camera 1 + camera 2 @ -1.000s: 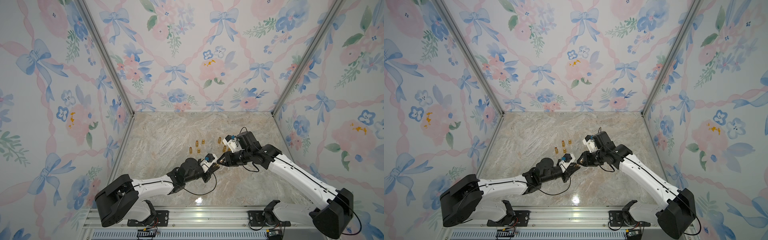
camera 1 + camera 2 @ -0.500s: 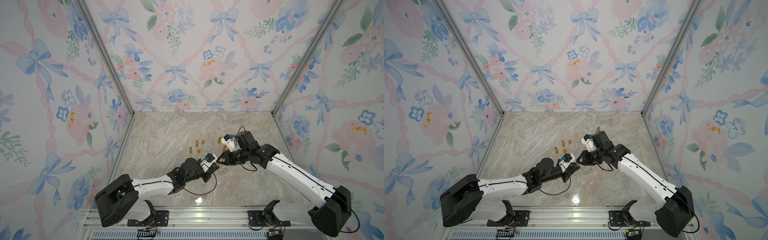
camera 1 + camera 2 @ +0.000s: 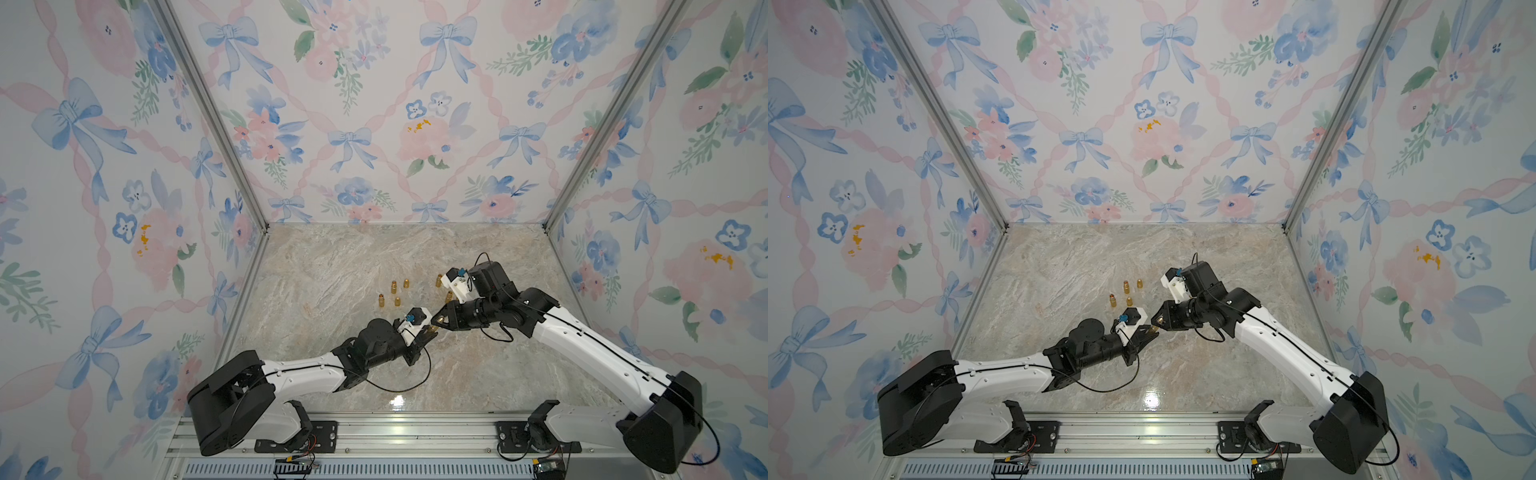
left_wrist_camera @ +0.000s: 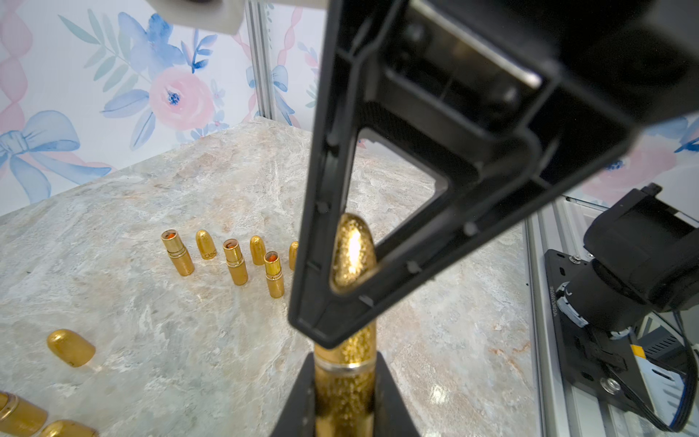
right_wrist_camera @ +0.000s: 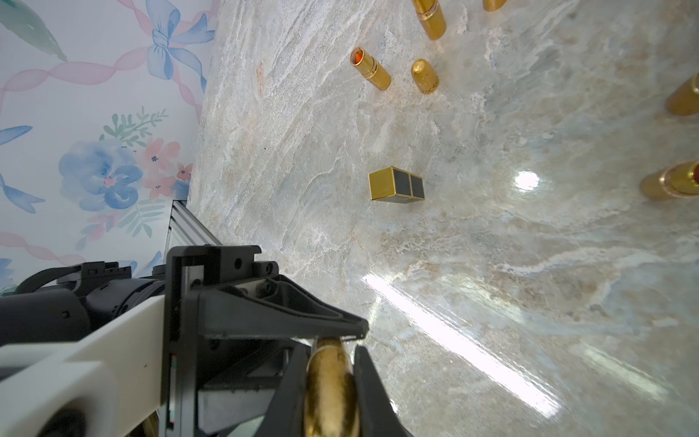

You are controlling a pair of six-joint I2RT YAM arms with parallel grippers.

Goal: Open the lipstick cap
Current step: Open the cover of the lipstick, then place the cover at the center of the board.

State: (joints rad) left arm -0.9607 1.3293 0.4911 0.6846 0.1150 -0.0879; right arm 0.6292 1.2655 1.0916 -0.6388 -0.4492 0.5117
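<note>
A glittery gold lipstick [image 4: 346, 378] is held off the marble between the two arms. My left gripper [image 4: 346, 397] is shut on its lower body, just below the seam ring. Its rounded cap [image 4: 353, 249] shows through the frame of the right finger. In the right wrist view my right gripper [image 5: 332, 378] is shut on that cap [image 5: 332, 382], with the left gripper's finger [image 5: 272, 314] crossing in front. In both top views the left gripper [image 3: 428, 330] [image 3: 1148, 331] and right gripper [image 3: 439, 321] [image 3: 1158, 320] meet tip to tip at the lipstick [image 3: 434, 326].
Several open gold lipsticks and loose caps [image 4: 234, 261] [image 3: 395, 293] [image 3: 1125, 293] stand on the marble table [image 3: 332, 266] behind the grippers. The caps all stand upright. A gold and black square box [image 5: 395, 185] rests nearer the front.
My right gripper has moved a little left to the lipstick's end and shut on the cap. The left arm has stayed where it was, still holding the body.
</note>
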